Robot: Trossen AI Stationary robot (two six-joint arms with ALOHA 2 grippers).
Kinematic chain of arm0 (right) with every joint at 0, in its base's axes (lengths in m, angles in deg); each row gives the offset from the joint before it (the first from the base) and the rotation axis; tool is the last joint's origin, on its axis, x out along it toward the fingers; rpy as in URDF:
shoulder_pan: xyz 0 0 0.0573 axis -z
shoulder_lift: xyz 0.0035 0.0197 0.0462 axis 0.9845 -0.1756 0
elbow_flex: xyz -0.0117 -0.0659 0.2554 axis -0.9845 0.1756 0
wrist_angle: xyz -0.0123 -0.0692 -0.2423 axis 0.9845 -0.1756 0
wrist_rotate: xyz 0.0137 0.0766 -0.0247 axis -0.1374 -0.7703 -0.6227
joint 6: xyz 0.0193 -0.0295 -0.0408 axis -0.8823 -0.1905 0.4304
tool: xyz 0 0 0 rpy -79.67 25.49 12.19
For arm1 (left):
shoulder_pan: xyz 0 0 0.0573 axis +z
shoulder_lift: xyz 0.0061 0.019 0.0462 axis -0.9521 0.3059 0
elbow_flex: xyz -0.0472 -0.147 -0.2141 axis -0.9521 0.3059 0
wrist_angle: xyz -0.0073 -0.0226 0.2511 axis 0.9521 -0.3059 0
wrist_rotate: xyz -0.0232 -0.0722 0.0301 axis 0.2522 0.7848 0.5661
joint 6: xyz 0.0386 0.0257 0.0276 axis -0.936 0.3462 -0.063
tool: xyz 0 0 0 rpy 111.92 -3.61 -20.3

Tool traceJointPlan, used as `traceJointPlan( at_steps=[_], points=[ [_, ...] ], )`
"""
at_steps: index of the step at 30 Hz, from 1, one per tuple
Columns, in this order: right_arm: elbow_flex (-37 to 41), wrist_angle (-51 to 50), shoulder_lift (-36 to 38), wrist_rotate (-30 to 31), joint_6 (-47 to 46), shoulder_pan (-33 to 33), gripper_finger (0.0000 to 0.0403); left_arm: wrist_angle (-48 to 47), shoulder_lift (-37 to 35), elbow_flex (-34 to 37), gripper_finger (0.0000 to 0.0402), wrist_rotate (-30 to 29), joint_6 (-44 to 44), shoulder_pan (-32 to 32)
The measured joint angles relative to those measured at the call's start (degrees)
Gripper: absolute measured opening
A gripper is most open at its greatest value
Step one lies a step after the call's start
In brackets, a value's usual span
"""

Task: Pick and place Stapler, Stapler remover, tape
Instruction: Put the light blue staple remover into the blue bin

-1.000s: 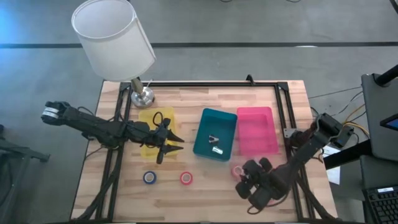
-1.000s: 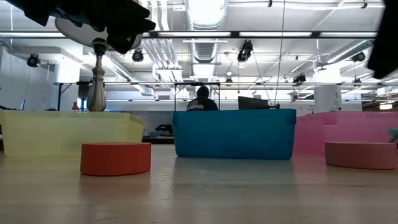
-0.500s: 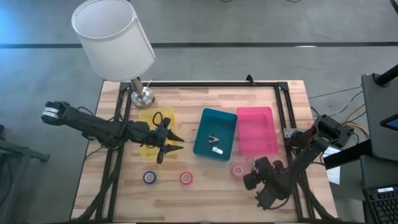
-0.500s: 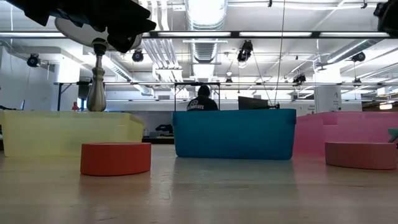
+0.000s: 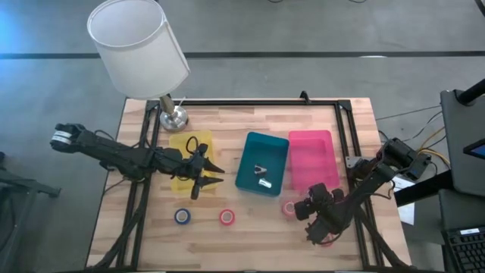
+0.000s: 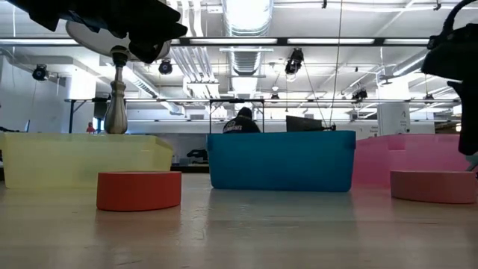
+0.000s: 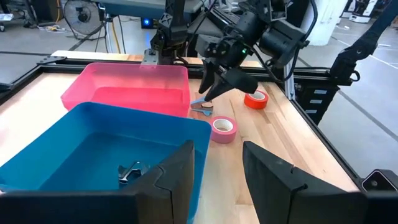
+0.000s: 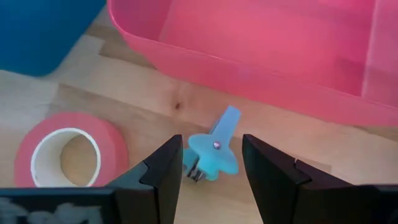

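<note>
The right gripper hangs low over the wooden table, just outside the near wall of the pink plastic tray. Its two dark fingers stand apart with nothing between them, straddling a small light-blue staple remover that lies flat on the wood directly ahead. A pink ring of tape rests just beside one finger, leaving little open room on that side; the tray wall closes off the space beyond the remover.

The left gripper waits over the yellow tray, part open and holding nothing. Ahead of it sits the teal tray, with two small objects inside. A red tape ring and a blue tape ring lie on open table below the left gripper, well apart from both arms. Another red ring sits behind the right arm.
</note>
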Motion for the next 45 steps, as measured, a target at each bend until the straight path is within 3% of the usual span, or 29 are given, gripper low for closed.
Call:
traceJointPlan(
  at_steps=[7, 20, 28, 45],
  points=[
    [-0.1, 1.7, -0.1, -5.9, 3.3, 0.1, 0.0164, 0.0, 0.0, 0.0, 0.0140, 0.0, 0.0, 0.0],
    [0.8, 2.6, -0.7, -4.1, 3.3, 0.7, 0.0153, 0.0, 0.0, 0.0, 0.0140, 0.1, 0.0, 0.0],
    [1.7, 3.6, -0.7, -5.7, 2.5, 0.7, 0.0113, 0.0, 0.0, 0.0, 0.0140, 0.2, 0.0, 0.0],
    [-5.8, 4.6, -0.5, -5.6, 15.6, 0.6, 0.0106, 0.0, 0.0, 0.0, 0.0140, -0.1, -0.4, 0.0]
  ],
)
